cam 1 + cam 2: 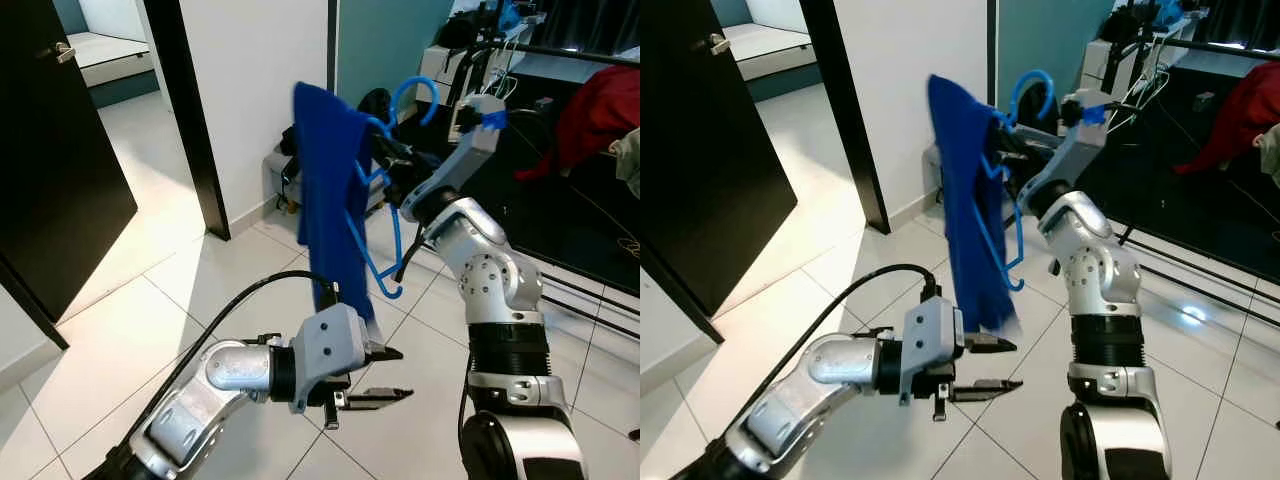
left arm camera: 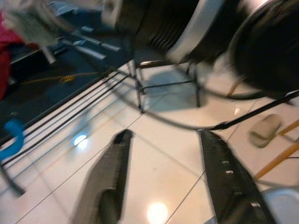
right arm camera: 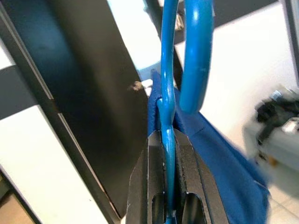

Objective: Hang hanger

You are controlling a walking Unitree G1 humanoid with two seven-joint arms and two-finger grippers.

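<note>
R gripper clamps blue plastic hanger mid-frame, w/ blue cloth draped flat over it, hook up. L gripper at lower centre, fingers apart, empty, over glossy white floor tiles. Black door upper left; dark rail w/ red garment upper right.

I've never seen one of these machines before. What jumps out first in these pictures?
The bright blue hanger with a blue cloth draped over it stands out, held up in mid-air by the right gripper, whose black fingers are shut on the hanger's neck. Lower down, the left gripper hangs open above the white tiled floor. A clothes rack stands beyond, on the right.
</note>
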